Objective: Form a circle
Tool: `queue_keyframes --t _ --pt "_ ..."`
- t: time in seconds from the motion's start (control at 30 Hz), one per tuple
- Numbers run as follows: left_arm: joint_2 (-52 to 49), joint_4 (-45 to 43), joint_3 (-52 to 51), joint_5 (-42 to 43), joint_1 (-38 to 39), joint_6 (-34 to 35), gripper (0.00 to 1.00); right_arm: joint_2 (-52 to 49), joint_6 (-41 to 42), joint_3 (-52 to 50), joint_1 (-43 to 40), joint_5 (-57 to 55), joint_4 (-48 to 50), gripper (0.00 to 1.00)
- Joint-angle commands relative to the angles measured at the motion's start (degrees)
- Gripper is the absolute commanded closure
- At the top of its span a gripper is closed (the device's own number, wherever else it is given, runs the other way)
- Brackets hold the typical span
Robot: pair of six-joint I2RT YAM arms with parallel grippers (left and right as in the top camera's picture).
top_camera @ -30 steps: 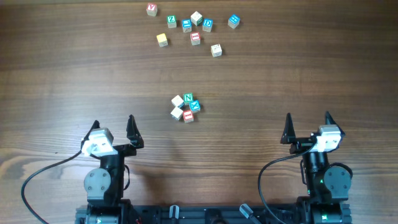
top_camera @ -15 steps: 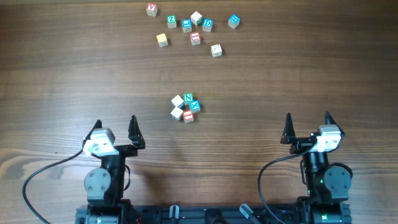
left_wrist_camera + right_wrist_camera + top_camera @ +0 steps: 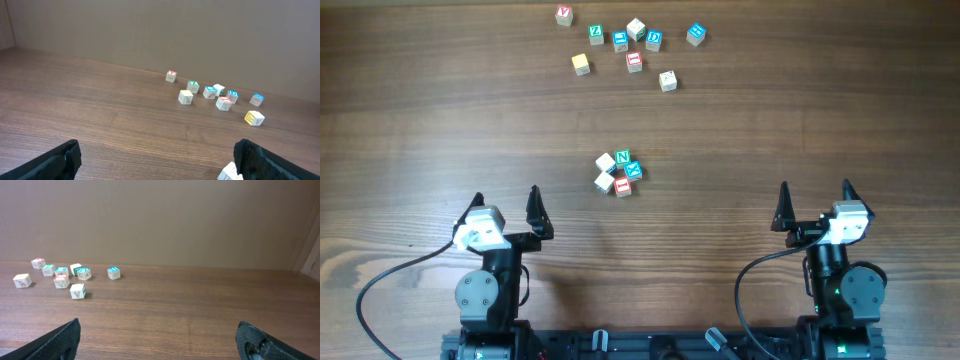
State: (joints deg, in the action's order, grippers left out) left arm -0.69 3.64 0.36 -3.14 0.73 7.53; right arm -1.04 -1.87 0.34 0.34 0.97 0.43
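The circle (image 3: 619, 172) is a tight little ring of tiny letter cubes at mid-table: a green "N", a blue one, a red one and two pale ones. My left gripper (image 3: 505, 205) stands open near the front edge, down and left of the ring, with nothing between its fingers. My right gripper (image 3: 815, 195) stands open too, far right of the ring and holding nothing. In the left wrist view the left gripper (image 3: 160, 165) shows bare wood between its fingers, and one pale cube (image 3: 230, 172) peeks beside the right finger. The right gripper (image 3: 157, 342) also frames only wood.
A loose scatter of several similar letter cubes (image 3: 634, 62) lies along the far edge of the table, also seen as scattered cubes (image 3: 215, 95) and as a row of cubes (image 3: 62, 275). A brown wall (image 3: 160, 220) rises behind them. Cables trail by both arm bases.
My left gripper has shifted slightly to the right. The cubes and the right arm have not moved.
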Motion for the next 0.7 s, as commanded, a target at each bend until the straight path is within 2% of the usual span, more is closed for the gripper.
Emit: queue_keyframes --t 0.0,0.67 --pt "0.4 0.3 0.0 0.7 -0.3 -1.3 0.00 0.8 -1.1 0.0 0.2 -1.1 0.0 0.01" --pt "0.3 0.3 0.0 0.7 -0.3 -1.3 0.00 0.8 -1.1 0.0 0.2 -1.1 0.0 0.00"
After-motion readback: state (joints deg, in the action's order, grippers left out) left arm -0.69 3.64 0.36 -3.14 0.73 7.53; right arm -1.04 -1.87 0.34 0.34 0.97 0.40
